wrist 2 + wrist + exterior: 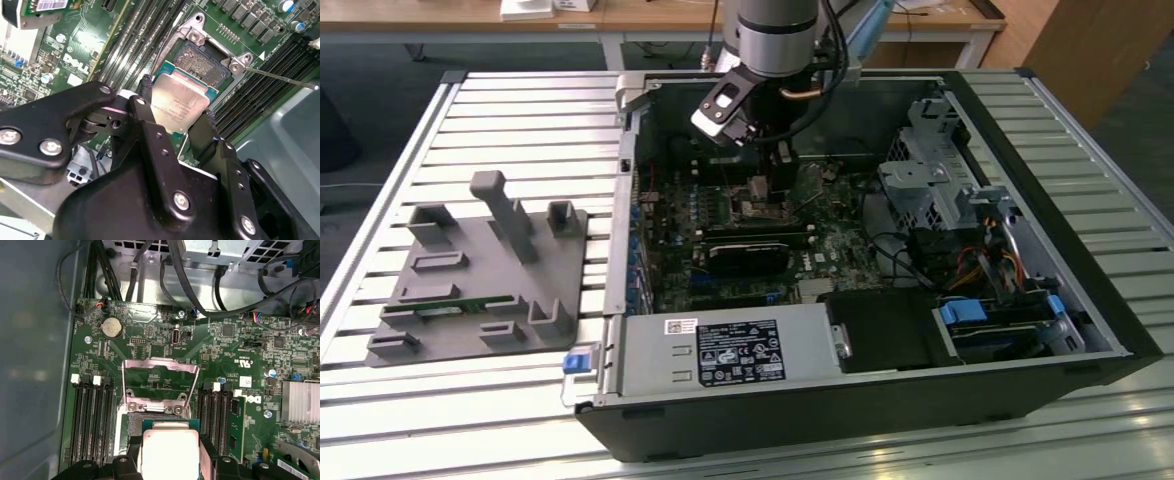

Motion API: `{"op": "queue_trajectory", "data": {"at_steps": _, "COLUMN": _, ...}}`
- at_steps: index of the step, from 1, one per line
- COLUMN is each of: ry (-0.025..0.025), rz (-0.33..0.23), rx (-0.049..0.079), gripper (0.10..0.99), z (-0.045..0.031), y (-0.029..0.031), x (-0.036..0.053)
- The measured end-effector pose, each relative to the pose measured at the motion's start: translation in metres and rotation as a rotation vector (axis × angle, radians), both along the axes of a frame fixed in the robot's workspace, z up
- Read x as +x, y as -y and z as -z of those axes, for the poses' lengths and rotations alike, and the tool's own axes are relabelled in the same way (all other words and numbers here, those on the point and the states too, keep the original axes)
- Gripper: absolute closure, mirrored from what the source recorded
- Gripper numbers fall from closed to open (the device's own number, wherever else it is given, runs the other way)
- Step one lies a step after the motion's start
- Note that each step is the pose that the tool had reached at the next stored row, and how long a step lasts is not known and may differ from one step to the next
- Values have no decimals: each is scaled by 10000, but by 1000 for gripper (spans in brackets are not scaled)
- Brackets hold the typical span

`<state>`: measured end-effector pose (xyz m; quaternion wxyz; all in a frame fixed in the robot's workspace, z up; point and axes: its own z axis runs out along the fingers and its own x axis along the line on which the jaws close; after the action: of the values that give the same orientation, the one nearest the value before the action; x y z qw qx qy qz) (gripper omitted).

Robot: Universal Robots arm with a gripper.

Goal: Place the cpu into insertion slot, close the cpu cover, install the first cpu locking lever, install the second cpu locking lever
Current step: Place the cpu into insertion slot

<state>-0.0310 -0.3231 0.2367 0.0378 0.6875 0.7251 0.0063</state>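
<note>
My gripper (177,102) is shut on the cpu (181,100), a flat silver-topped chip pinched by two opposite edges between the black fingers (146,117). The chip hangs tilted just over the near edge of the insertion slot (204,62), a dark square socket with a silver rim. In the first wrist view the cpu (170,450) sits between the fingers, with the cpu cover (160,363) standing open beyond the slot (134,425). A thin wire locking lever (280,77) sticks out free beside the socket. In the exterior view the gripper (767,175) is low inside the case, above the motherboard.
Long black memory slots (92,420) flank the socket on both sides. A long black card (754,245), a power supply (720,350) and a drive cage (934,170) fill the case. Cables (200,285) run past the board. A grey fixture plate (480,270) lies at the exterior view's left.
</note>
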Motion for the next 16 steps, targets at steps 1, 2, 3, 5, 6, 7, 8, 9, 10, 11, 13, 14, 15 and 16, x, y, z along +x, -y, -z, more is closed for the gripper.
{"op": "queue_trajectory", "data": {"at_steps": 1, "ry": 1, "rz": 2, "rx": 0, "gripper": 549, "z": 12, "y": -6, "x": -1}}
{"op": "queue_trajectory", "data": {"at_steps": 2, "ry": -1, "rz": 1, "rx": -1, "gripper": 549, "z": 25, "y": -9, "x": -3}}
{"op": "queue_trajectory", "data": {"at_steps": 3, "ry": 0, "rz": 1, "rx": 0, "gripper": 549, "z": 39, "y": -13, "x": -8}}
{"op": "queue_trajectory", "data": {"at_steps": 5, "ry": 0, "rz": 3, "rx": 0, "gripper": 549, "z": 62, "y": -20, "x": -14}}
{"op": "queue_trajectory", "data": {"at_steps": 6, "ry": 0, "rz": 5, "rx": 0, "gripper": 549, "z": 72, "y": -22, "x": -17}}
{"op": "queue_trajectory", "data": {"at_steps": 7, "ry": 1, "rz": 6, "rx": 0, "gripper": 549, "z": 82, "y": -27, "x": -19}}
{"op": "queue_trajectory", "data": {"at_steps": 8, "ry": 0, "rz": 5, "rx": -1, "gripper": 549, "z": 91, "y": -29, "x": -22}}
{"op": "queue_trajectory", "data": {"at_steps": 9, "ry": 0, "rz": 5, "rx": 0, "gripper": 549, "z": 100, "y": -32, "x": -25}}
{"op": "queue_trajectory", "data": {"at_steps": 10, "ry": 0, "rz": 5, "rx": 0, "gripper": 549, "z": 111, "y": -36, "x": -26}}
{"op": "queue_trajectory", "data": {"at_steps": 11, "ry": 0, "rz": 8, "rx": -1, "gripper": 549, "z": 122, "y": -40, "x": -29}}
{"op": "queue_trajectory", "data": {"at_steps": 13, "ry": 0, "rz": 57, "rx": -1, "gripper": 549, "z": 146, "y": -50, "x": -40}}
{"op": "queue_trajectory", "data": {"at_steps": 14, "ry": 0, "rz": 104, "rx": -1, "gripper": 549, "z": 158, "y": -54, "x": -45}}
{"op": "queue_trajectory", "data": {"at_steps": 15, "ry": 0, "rz": 158, "rx": -1, "gripper": 549, "z": 170, "y": -57, "x": -49}}
{"op": "queue_trajectory", "data": {"at_steps": 16, "ry": 0, "rz": 184, "rx": -1, "gripper": 549, "z": 181, "y": -60, "x": -52}}
